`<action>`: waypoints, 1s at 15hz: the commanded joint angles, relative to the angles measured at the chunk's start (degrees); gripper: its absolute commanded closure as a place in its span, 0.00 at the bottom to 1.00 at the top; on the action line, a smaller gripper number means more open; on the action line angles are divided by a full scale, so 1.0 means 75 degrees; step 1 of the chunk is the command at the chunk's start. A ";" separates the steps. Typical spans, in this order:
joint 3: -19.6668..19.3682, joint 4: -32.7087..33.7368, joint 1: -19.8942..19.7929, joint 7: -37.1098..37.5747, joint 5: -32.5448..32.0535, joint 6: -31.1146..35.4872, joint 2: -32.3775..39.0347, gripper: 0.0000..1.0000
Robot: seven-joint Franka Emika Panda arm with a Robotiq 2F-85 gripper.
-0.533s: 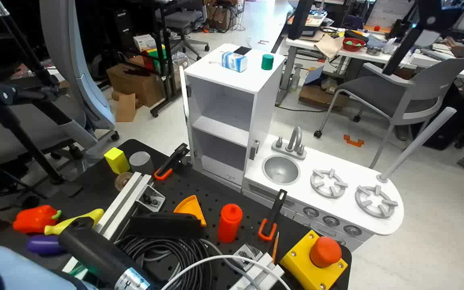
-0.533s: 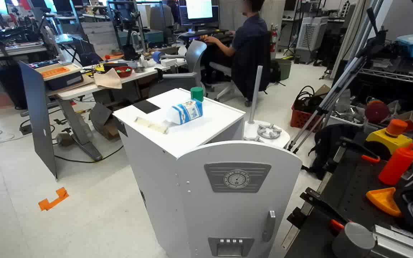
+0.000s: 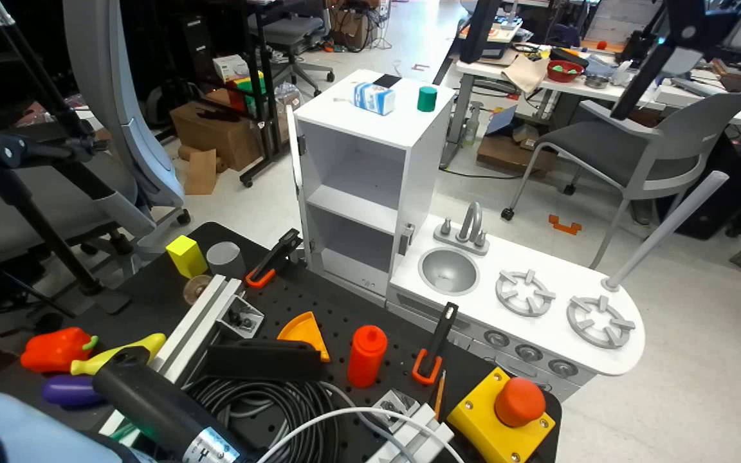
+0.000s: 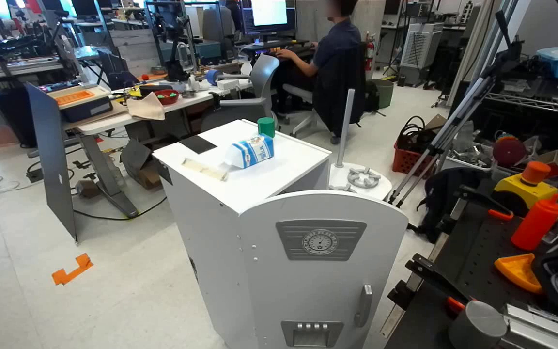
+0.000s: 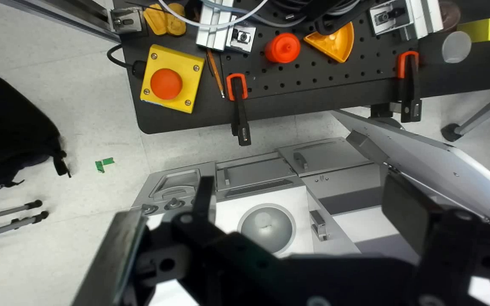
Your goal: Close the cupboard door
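Note:
The cupboard (image 3: 427,193) is a tall white cabinet with inner shelves, and its front is open. It also shows in an exterior view (image 4: 201,242) from its hinge side. The cupboard door (image 4: 325,288) stands swung open, its outer face with dial and handle visible there. In an exterior view the door (image 3: 294,151) is nearly edge-on. In the wrist view the door's inner side (image 5: 449,163) is at right. My gripper (image 5: 302,199) is wide open and empty, looking down over sink and cupboard. The gripper (image 3: 545,89) hangs high at upper right, apart from the door.
A toy milk carton (image 3: 374,98) and green cylinder (image 3: 427,99) sit on the cupboard top. The sink counter (image 3: 493,251) adjoins, with an upright pole (image 3: 666,228). A black pegboard table (image 3: 338,286) with clamps, a red bottle (image 3: 367,357) and a yellow button box (image 3: 502,415) stands before it.

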 commanded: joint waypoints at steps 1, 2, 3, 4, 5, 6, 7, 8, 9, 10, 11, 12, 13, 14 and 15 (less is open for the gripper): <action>0.0059 0.0011 -0.0069 -0.0033 0.0035 -0.0010 0.0012 0.00; 0.0059 0.0011 -0.0069 -0.0033 0.0035 -0.0010 0.0012 0.00; 0.0059 0.0011 -0.0068 -0.0033 0.0035 -0.0010 0.0012 0.00; 0.0059 0.0011 -0.0069 -0.0033 0.0035 -0.0010 0.0012 0.00; 0.0059 0.0011 -0.0069 -0.0033 0.0035 -0.0010 0.0012 0.00; 0.0059 0.0011 -0.0068 -0.0033 0.0035 -0.0010 0.0012 0.00; -0.0011 -0.0044 -0.0100 -0.0081 0.0064 0.0006 -0.0050 0.00; 0.0020 -0.0141 -0.0128 -0.0024 -0.0007 0.0063 -0.0027 0.00; 0.0080 -0.0243 -0.0117 -0.0001 -0.0084 0.0149 0.0005 0.00; 0.0231 -0.0432 -0.0067 0.0069 -0.0219 0.0272 0.0056 0.00; 0.0356 -0.0570 -0.0017 0.0107 -0.0333 0.0331 0.0108 0.00; 0.0543 -0.0728 0.0067 0.0174 -0.0457 0.0377 0.0168 0.00; 0.0778 -0.0851 0.0132 0.0347 -0.0594 0.0426 0.0285 0.00; 0.0994 -0.0976 0.0266 0.0406 -0.0679 0.0476 0.0396 0.00; 0.1217 -0.1071 0.0417 0.0435 -0.0759 0.0535 0.0525 0.00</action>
